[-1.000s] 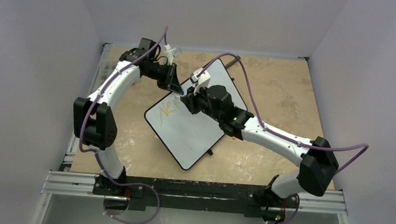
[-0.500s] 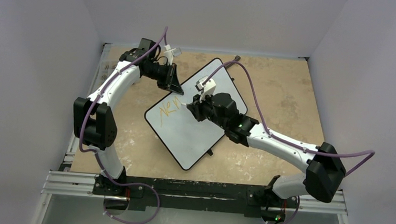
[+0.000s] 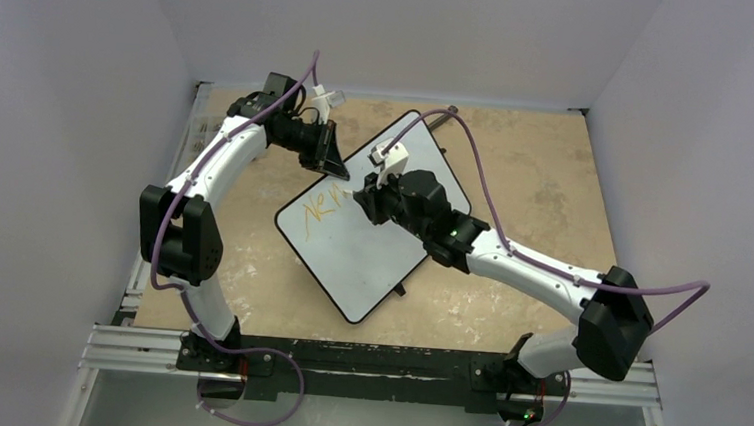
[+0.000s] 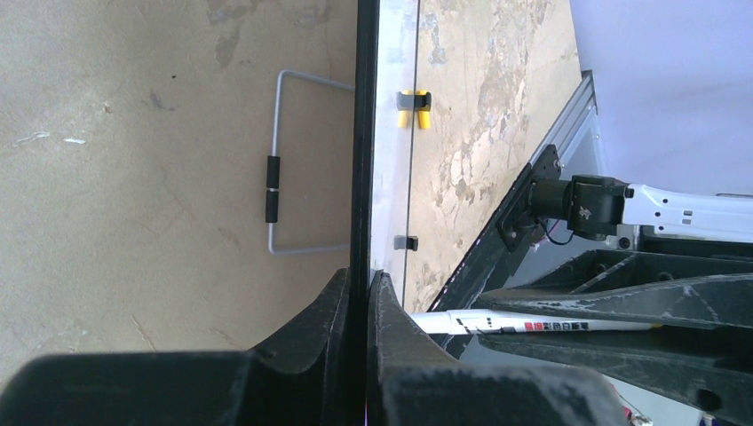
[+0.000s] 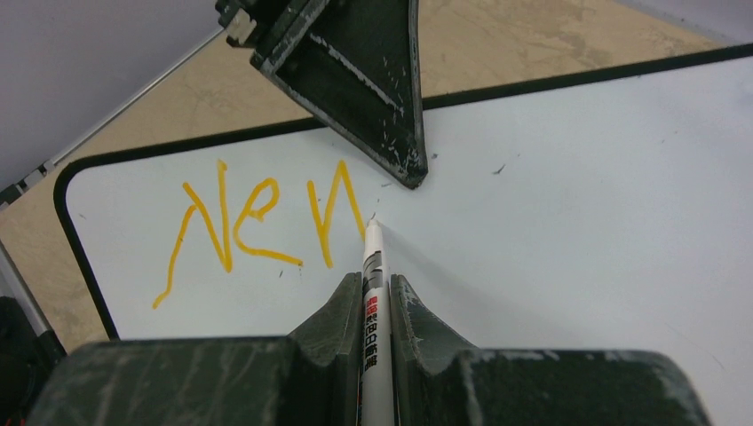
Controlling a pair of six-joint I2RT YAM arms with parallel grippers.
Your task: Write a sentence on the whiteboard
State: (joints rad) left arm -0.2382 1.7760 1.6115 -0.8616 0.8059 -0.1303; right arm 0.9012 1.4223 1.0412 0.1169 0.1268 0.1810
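The work is standing at an early stage: on the whiteboard (image 5: pixel 577 222) only three orange letters (image 5: pixel 257 222) are showing, an "N", an "e" and a third one that is still unfinished. They are lying just to the left of the right tool (image 5: pixel 375 282) and a little ahead of it. This tool is gripping a white pen (image 5: pixel 373 257) tightly between its two fingers, and the pen tip is touching the board, or nearly so, at the lower end of the last stroke, so I am judging that the first word is just being finished. The left tool (image 4: pixel 359 280) is pinching the thin black rim of the board, right ahead of the pen tip, and in this way is steadying the board on the bench (image 3: pixel 535 184). To the right of the pen and below the letters, a large white area is waiting, so most of the sentence is remaining to be written, probably in further lines.
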